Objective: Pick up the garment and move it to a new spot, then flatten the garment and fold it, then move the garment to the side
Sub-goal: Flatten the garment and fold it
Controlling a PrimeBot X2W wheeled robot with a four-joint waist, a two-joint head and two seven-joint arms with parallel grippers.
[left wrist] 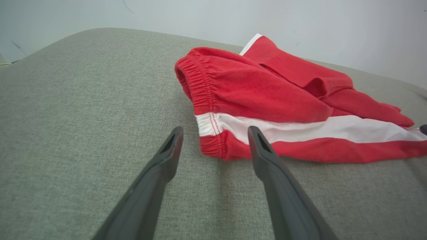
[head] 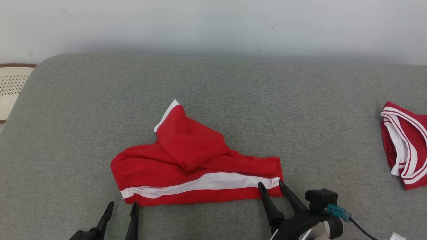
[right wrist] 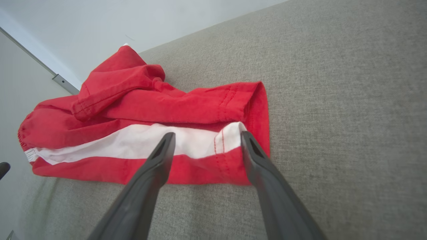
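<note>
The garment [head: 196,166], red shorts with a white stripe [head: 206,184], is laid on the grey cushion [head: 83,116], directly ahead of both grippers. Its elastic waistband [left wrist: 200,96] is found just in front of the left gripper [head: 123,202]: one finger is seen over the waistband corner, the other beside it over bare cushion. The hem [right wrist: 258,106] of the lower leg is found at the tips of the right gripper [head: 271,182]. Both grippers are released, with the fingers spread wide, and nothing is grasped. Contact with the cloth cannot be told. The upper leg [head: 190,140] is folded over the rest, farther from the grippers, so the garment is not yet flat.

It is judged that the two near corners are to be pinched. For a good grasp, each gripper should be lowered until cloth is between its fingers. All layers should be taken together, and both grippers should be closed at the same time. A second red garment [head: 405,146], well apart beyond the right gripper, should be left alone.
</note>
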